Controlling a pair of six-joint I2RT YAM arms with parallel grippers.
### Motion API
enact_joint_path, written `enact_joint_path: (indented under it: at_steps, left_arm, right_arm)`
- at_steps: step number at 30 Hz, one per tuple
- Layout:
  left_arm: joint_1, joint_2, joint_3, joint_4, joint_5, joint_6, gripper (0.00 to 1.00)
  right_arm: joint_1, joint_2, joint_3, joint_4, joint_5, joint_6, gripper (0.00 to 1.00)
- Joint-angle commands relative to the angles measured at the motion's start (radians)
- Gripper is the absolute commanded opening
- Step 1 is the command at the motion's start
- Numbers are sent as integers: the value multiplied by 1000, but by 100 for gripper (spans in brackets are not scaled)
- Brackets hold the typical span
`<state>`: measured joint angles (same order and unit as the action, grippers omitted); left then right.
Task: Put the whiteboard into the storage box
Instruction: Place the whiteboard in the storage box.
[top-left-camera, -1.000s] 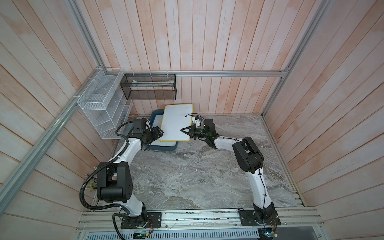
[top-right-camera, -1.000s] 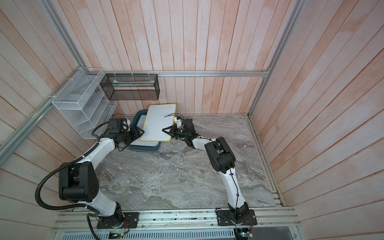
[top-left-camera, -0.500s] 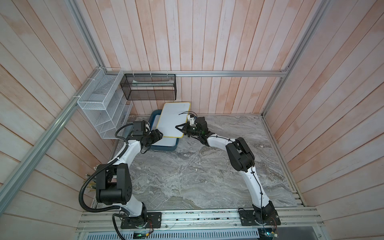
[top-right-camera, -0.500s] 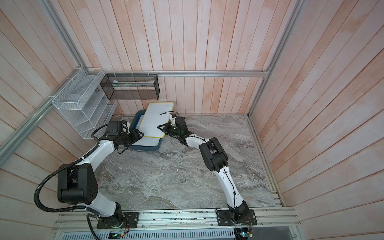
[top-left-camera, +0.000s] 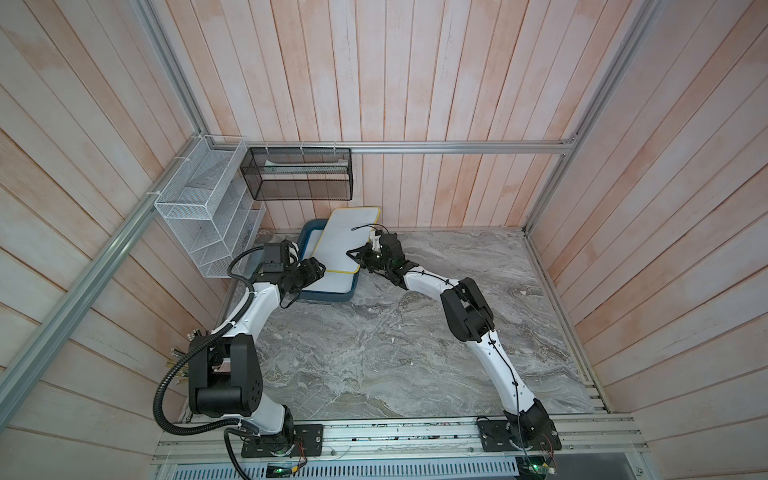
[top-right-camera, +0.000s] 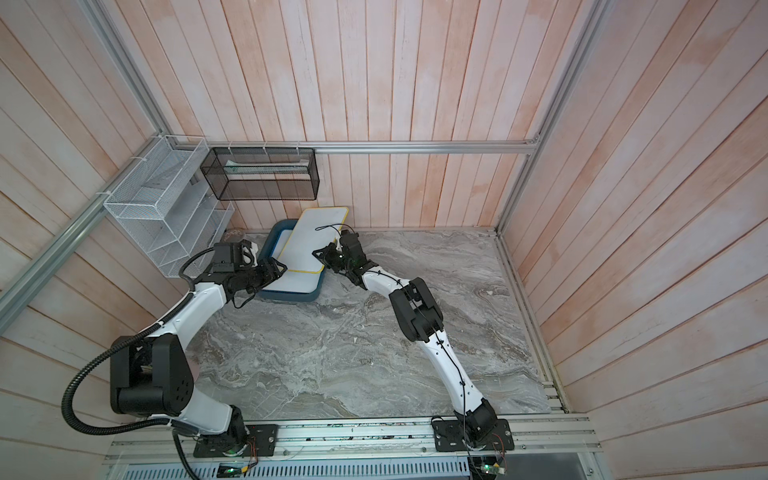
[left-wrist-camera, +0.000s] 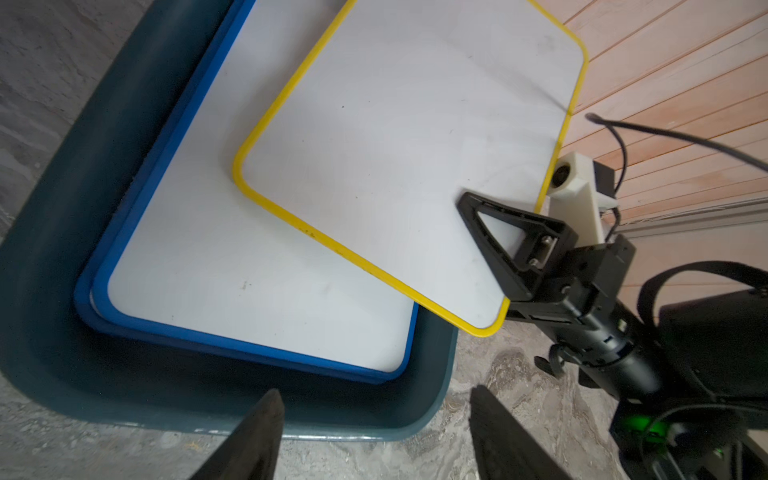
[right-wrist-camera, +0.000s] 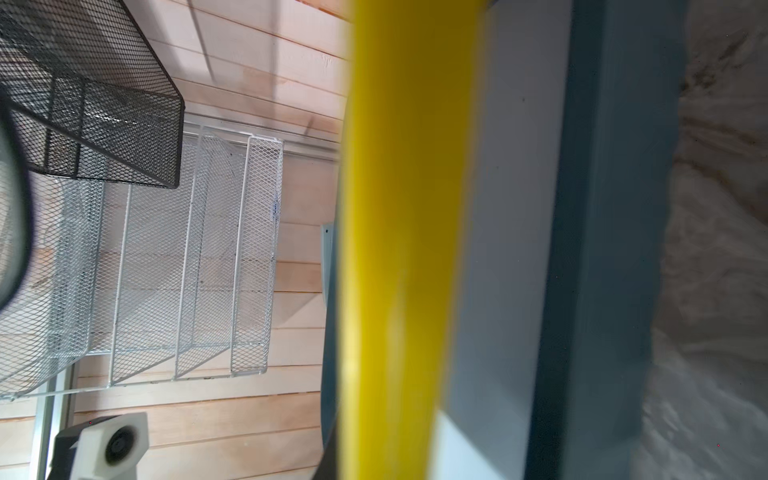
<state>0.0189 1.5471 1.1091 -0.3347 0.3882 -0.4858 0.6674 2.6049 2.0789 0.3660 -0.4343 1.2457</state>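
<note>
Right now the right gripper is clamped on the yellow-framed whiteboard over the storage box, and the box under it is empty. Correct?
Not empty. The left wrist view shows the storage box already holding a blue-framed whiteboard lying flat inside. The rest stands: the right gripper is clamped on the yellow-framed whiteboard over the box.

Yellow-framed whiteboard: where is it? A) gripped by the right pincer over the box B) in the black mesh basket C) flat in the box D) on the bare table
A: the right pincer is shut on the yellow-framed whiteboard at its edge, holding it over the blue-framed board in the box.
</note>
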Motion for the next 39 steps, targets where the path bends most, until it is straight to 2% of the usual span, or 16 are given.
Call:
enact_joint_path:
  at_steps: [1, 11, 19, 26, 28, 34, 39]
  left_arm:
    - [6, -22, -20, 43, 41, -20, 73]
    - [6, -42, -33, 56, 56, -37, 73]
    - [6, -39, -26, 51, 55, -37, 73]
    - [6, -36, -30, 54, 54, -37, 73]
    - [6, -36, -31, 54, 55, -36, 73]
    - [6, -35, -37, 61, 61, -43, 73]
    - [6, -42, -39, 61, 60, -45, 73]
  right_arm:
    - [37, 14, 66, 45, 43, -12, 0]
    - [91, 28, 49, 94, 33, 37, 0]
    - [102, 20, 92, 5, 10, -18, 14]
    - [115, -30, 152, -236, 24, -184, 43]
    - [119, -48, 152, -285, 26, -227, 47]
    - [136, -119, 108, -348, 24, -311, 48]
    - [146, -144, 98, -354, -8, -330, 48]
